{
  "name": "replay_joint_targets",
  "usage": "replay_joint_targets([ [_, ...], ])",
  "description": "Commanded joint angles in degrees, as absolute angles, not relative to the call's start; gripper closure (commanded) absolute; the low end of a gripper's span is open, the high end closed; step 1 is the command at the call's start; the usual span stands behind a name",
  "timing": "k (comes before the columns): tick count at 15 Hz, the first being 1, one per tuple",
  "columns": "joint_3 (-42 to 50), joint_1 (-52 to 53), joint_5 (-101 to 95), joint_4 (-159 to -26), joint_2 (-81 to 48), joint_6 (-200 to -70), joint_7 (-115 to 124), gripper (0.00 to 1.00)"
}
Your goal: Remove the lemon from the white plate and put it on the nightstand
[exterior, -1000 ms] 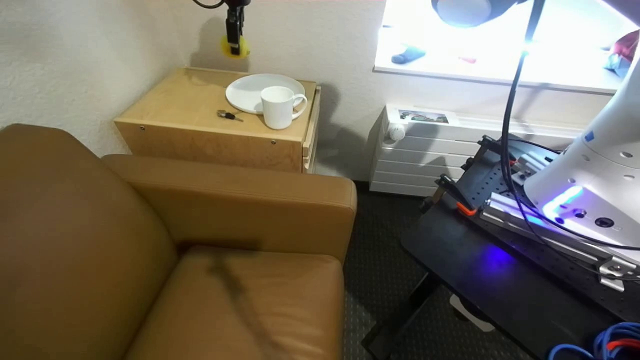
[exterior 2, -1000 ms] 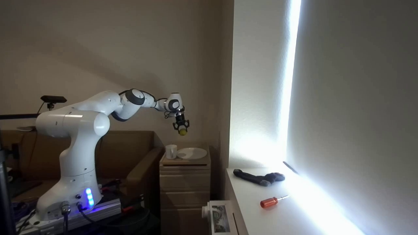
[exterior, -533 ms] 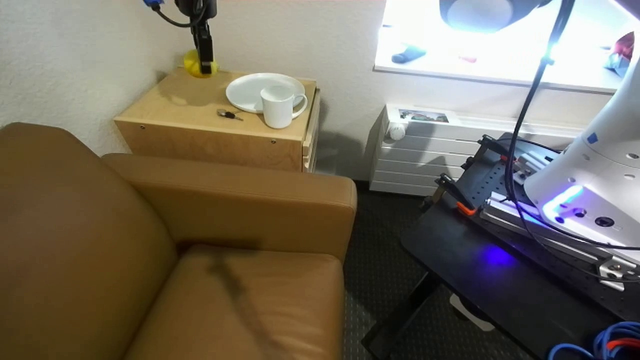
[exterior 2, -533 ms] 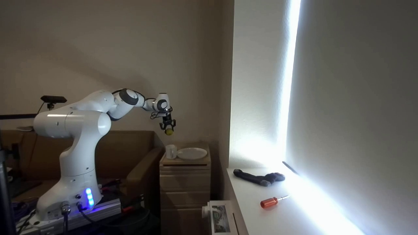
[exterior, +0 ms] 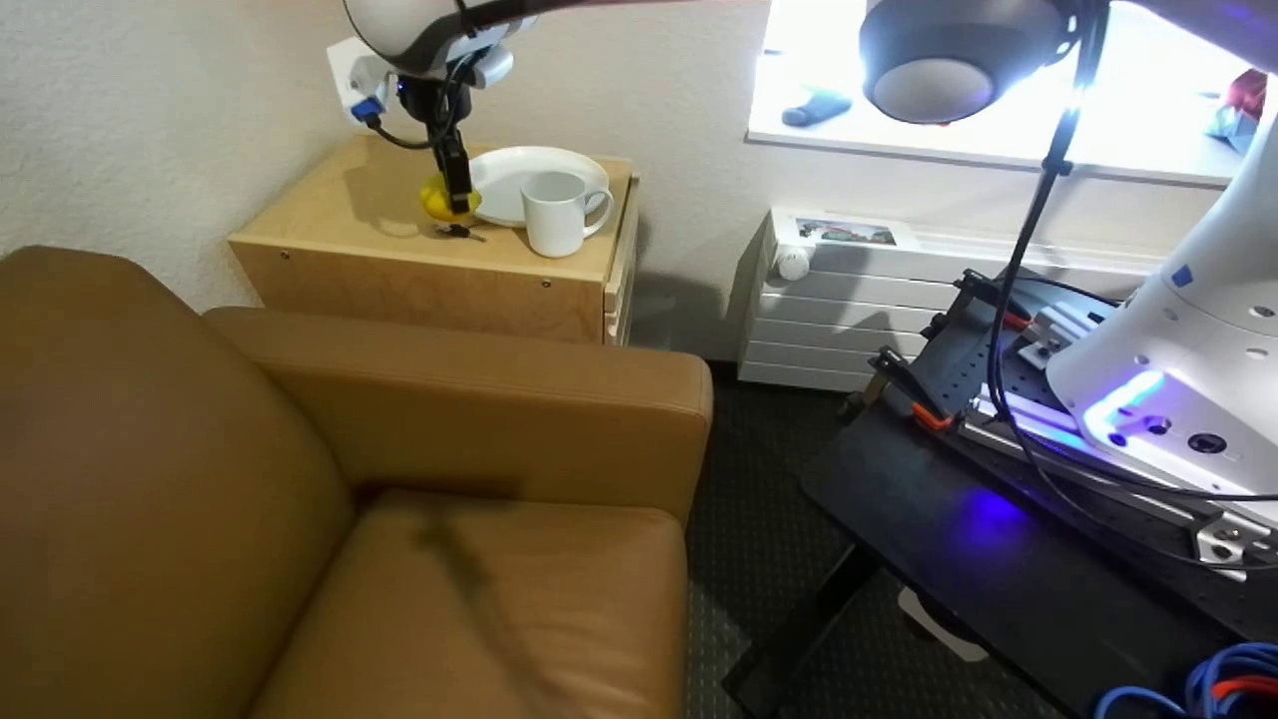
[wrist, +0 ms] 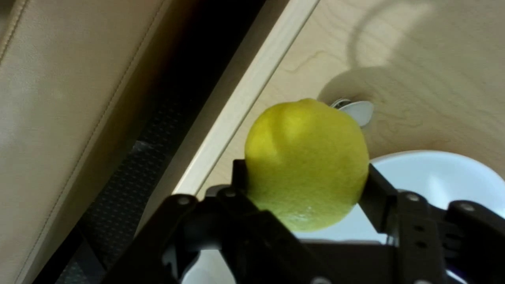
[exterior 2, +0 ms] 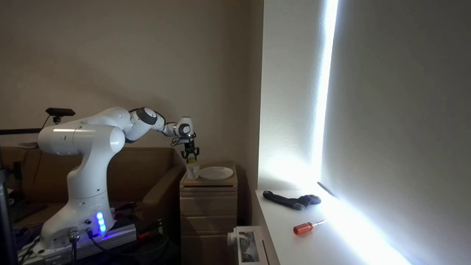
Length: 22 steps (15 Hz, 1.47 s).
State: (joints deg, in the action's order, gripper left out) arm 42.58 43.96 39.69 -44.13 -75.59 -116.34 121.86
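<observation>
Filling the near left of an exterior view, a brown leather armchair (exterior: pixel 429 429) stands just beside a boxy light tan wooden nightstand (exterior: pixel 329 220). At near right, a black table (exterior: pixel 909 509) bears the white robot base (exterior: pixel 1188 340). An upright white mug (exterior: pixel 552 220) stands at the nightstand's near right corner, small black-and-silver keys (exterior: pixel 459 232) to its left. Near the keys, a black two-fingered gripper (wrist: pixel 307 182) clasps a small rounded bright yellow lemon (wrist: pixel 307 157), a finger against each side in the wrist view; the fruit hangs above the nightstand top, left of the round flat white plate (exterior: pixel 504 182) just beyond the mug. Farther right, a white slatted radiator (exterior: pixel 839 300) sits below a bright window sill (exterior: pixel 879 146).
</observation>
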Motion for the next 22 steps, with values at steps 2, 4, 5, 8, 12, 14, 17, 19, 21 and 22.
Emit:
replay_joint_targets([
  [2, 42.16, 42.77, 39.74, -43.31, -77.35, -115.13, 121.58, 0.56],
  [4, 42.35, 42.75, 39.59, -43.04, -78.02, -114.91, 122.03, 0.56],
  [5, 42.55, 42.86, 39.43, -42.97, -78.25, -115.01, 122.24, 0.56],
  [8, 43.39, 43.15, 38.65, -42.78, -78.99, -114.56, 124.2, 0.56],
  [12, 44.53, 43.37, 36.57, -42.58, -79.56, -113.35, 127.99, 0.02],
  [14, 44.62, 43.29, 35.92, -42.41, -79.42, -112.29, 128.86, 0.0],
  [17, 44.69, 43.14, 35.68, -42.05, -79.19, -111.76, 129.67, 0.0],
  [19, 44.5, 42.84, 36.15, -41.78, -78.71, -111.66, 130.11, 0.0],
  [21, 44.57, 42.72, 36.63, -41.88, -77.55, -112.13, 130.65, 0.0],
  [22, 44.79, 42.84, 36.82, -42.28, -76.7, -113.19, 130.63, 0.0],
])
